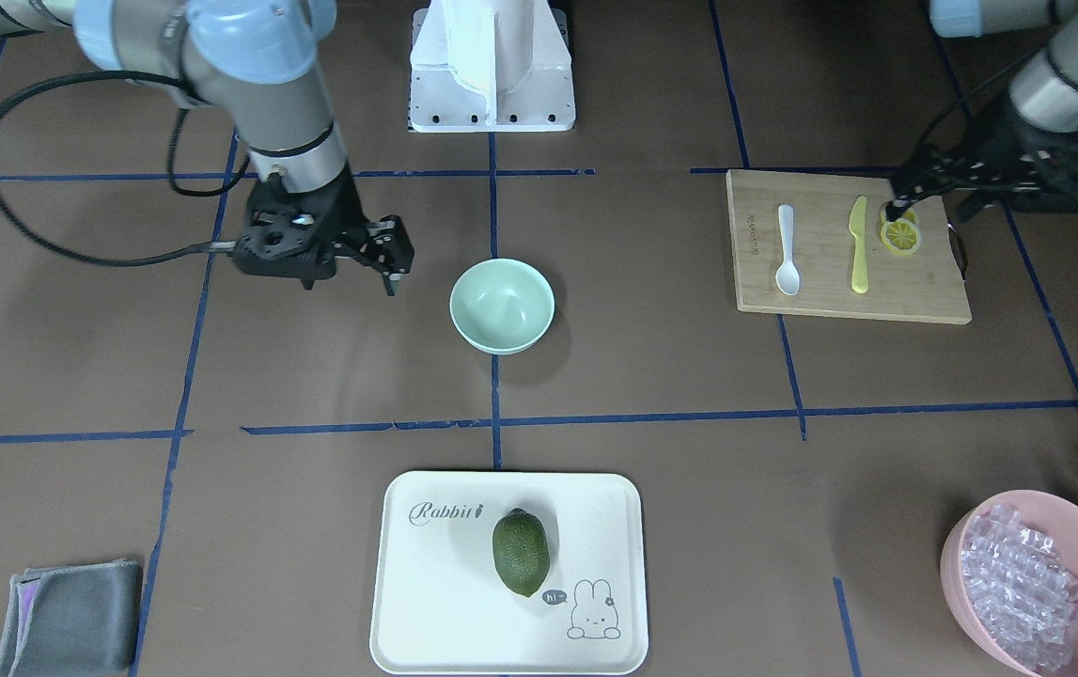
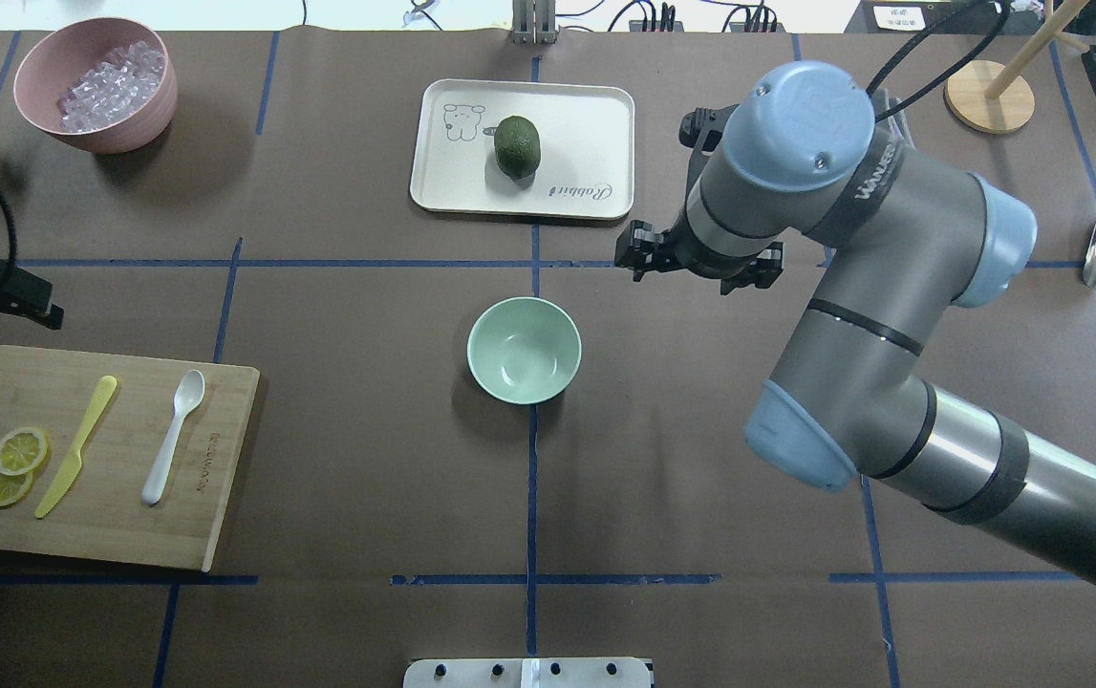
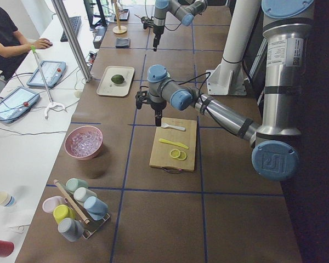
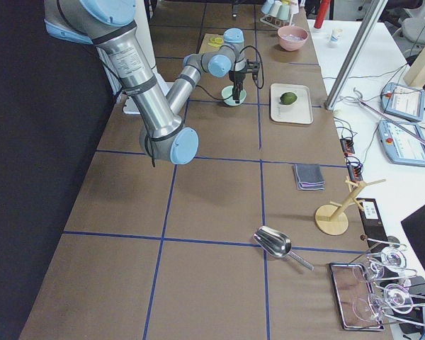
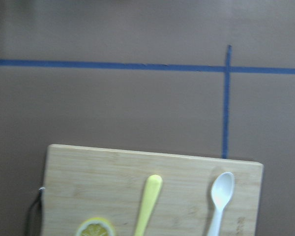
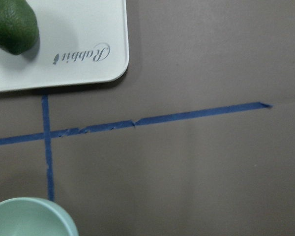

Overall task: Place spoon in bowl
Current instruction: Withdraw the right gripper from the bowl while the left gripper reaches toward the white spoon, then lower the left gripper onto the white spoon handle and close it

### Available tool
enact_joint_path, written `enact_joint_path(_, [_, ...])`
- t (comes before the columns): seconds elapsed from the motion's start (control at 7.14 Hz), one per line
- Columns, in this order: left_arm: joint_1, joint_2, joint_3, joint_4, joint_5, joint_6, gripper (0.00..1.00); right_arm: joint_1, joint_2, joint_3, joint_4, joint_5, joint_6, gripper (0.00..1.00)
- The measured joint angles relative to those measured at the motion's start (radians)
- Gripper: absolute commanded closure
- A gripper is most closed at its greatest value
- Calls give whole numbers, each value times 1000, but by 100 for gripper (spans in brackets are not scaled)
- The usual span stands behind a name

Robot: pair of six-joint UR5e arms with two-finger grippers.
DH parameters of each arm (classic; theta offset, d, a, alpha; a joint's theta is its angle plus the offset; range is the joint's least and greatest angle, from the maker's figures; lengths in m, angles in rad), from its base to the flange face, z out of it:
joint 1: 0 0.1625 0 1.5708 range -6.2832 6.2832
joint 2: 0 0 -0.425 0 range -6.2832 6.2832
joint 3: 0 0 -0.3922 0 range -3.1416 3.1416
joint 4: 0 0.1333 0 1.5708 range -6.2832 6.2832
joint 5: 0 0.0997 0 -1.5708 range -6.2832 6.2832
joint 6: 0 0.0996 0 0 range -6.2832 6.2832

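Note:
The white spoon lies on a wooden cutting board, beside a yellow-green knife; it also shows in the overhead view and the left wrist view. The mint-green bowl stands empty at the table's middle. My left gripper hovers over the board's end by the lemon slices, open and empty, apart from the spoon. My right gripper hangs open and empty beside the bowl, a short way off. The bowl's rim shows in the right wrist view.
A white tray with a green fruit sits beyond the bowl. A pink bowl of clear pieces stands at the far corner on my left. A grey cloth lies at the far corner on my right.

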Motion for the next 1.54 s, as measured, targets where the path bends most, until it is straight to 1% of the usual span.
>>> enact_joint_path(0.14, [75,3,12,-52,76,-79,0,72,-33,10,-1,58,-89,0])
enact_joint_path(0.28, [126,4,32,-80,125,-118,0,142,-66,17,-2,114,-175,0])
enact_joint_path(0.42, [164,5,60,-116,153,-138,0,199,-105,26,-2,155,-257,0])
enact_joint_path(0.56, [206,5,97,-177,179,-177,1,245,-144,37,-3,179,-339,0])
enact_joint_path(0.7, [249,5,120,-234,207,-233,1,274,-169,42,-5,191,-392,0])
enact_joint_path(0.84, [284,7,129,-265,227,-270,1,289,-182,45,-7,196,-416,0])
enact_joint_path(1.4, [344,7,162,-282,240,-289,6,316,-225,59,-7,199,-480,0])
enact_joint_path(1.54, [348,6,174,-282,239,-287,10,319,-227,59,-7,199,-488,0])
